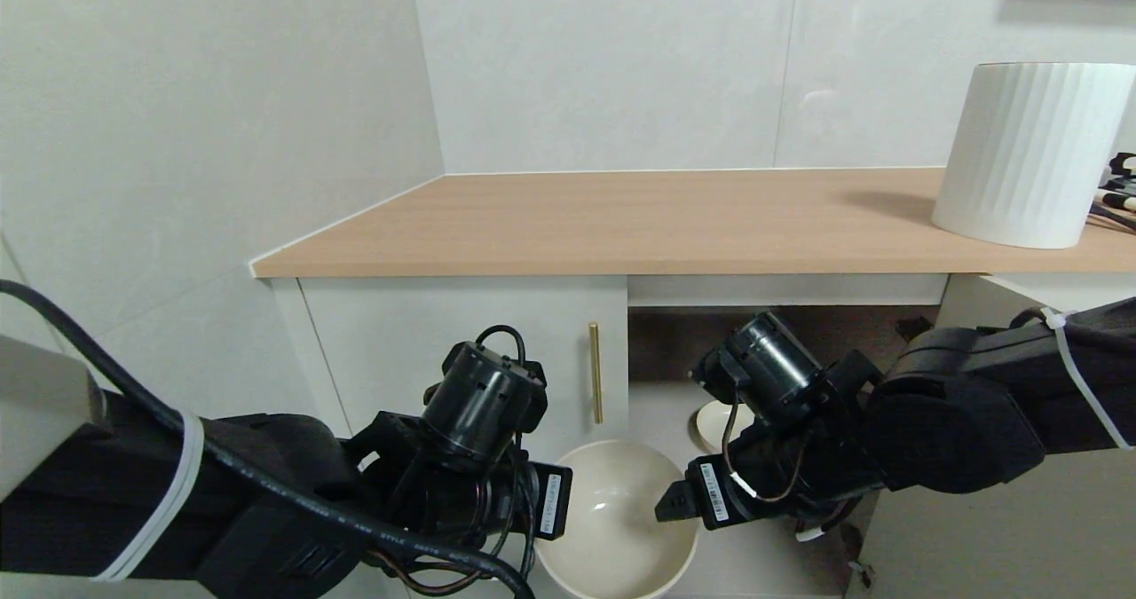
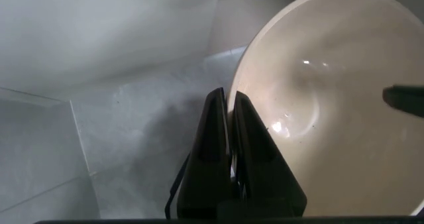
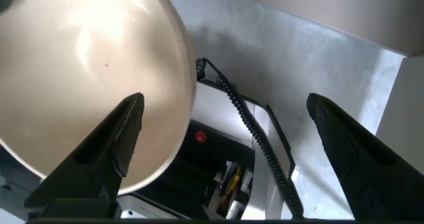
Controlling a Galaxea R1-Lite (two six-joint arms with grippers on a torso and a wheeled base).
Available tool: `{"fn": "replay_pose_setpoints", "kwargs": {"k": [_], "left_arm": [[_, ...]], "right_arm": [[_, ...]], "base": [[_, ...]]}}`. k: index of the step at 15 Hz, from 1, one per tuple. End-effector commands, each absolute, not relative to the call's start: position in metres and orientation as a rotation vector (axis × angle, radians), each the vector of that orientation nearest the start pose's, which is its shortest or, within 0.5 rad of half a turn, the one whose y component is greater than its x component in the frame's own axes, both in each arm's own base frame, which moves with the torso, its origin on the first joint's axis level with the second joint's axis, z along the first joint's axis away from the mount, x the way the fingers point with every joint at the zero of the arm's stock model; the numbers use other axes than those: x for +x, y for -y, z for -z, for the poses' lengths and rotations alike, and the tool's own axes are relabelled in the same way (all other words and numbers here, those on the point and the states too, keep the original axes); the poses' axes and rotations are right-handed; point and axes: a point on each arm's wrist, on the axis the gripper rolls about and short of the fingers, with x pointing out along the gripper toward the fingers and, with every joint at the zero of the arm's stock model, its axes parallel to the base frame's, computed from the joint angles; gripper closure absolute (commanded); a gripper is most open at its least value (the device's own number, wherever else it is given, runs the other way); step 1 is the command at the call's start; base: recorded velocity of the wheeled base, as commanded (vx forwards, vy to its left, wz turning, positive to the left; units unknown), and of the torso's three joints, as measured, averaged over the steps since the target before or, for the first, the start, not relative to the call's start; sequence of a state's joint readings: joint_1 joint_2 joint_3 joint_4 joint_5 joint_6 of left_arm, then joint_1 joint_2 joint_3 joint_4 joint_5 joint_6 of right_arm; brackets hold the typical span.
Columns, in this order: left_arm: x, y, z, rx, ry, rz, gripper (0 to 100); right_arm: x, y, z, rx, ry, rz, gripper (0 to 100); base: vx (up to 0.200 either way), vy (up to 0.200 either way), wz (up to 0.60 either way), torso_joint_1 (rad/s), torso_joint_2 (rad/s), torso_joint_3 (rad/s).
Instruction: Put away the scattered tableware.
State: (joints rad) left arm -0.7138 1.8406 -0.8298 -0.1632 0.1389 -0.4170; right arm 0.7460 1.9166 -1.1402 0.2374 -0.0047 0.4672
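Cream bowl (image 1: 621, 528) likely stiff, slick, fragile; left gripper (image 2: 228, 98) jaws pinch rim at 9 o'clock; right gripper (image 3: 225, 108) jaws wide, empty.

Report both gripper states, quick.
Left gripper: closed on the bowl rim.
Right gripper: open, holding nothing.

A glossy cream bowl (image 1: 612, 528) hangs mouth-up in front of the open cabinet (image 1: 674, 342), its rim pinched at 9 o'clock by the left hand (image 2: 229, 101). At its 1 o'clock, a smaller cream dish (image 1: 714, 423) sits inside the cabinet.
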Motion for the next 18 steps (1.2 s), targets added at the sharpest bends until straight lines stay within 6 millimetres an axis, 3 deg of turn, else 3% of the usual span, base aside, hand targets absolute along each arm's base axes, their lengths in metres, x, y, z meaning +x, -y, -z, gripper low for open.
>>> {"fn": "replay_pose_setpoints", "kwargs": {"k": [1, 2, 3, 15, 16, 18], "left_arm": [[0.2321, 0.1973, -0.1041, -0.029, -0.872, 0.364, 100], [0.2323, 0.1974, -0.1036, -0.029, -0.873, 0.364, 100], [0.2324, 0.1975, -0.1032, -0.028, -0.875, 0.363, 100], [0.2322, 0.1974, -0.1028, -0.027, -0.876, 0.363, 100], [0.2319, 0.1972, -0.1038, -0.03, -0.874, 0.363, 0], [0.2322, 0.1974, -0.1028, -0.029, -0.876, 0.362, 0]], "right_arm": [[0.2454, -0.2271, -0.1237, 0.028, -1.094, -0.427, 0], [0.2453, -0.227, -0.1242, 0.029, -1.093, -0.428, 0], [0.2451, -0.2268, -0.1247, 0.03, -1.091, -0.428, 100], [0.2422, -0.229, -0.1231, 0.019, -1.098, -0.436, 100], [0.2423, -0.2291, -0.1226, 0.018, -1.099, -0.436, 100], [0.2422, -0.229, -0.1222, 0.018, -1.101, -0.435, 100]], "base": [[0.0, 0.0, 0.0, 0.0, 0.0, 0.0], [0.0, 0.0, 0.0, 0.0, 0.0, 0.0], [0.0, 0.0, 0.0, 0.0, 0.0, 0.0], [0.0, 0.0, 0.0, 0.0, 0.0, 0.0], [0.0, 0.0, 0.0, 0.0, 0.0, 0.0], [0.0, 0.0, 0.0, 0.0, 0.0, 0.0]]}}
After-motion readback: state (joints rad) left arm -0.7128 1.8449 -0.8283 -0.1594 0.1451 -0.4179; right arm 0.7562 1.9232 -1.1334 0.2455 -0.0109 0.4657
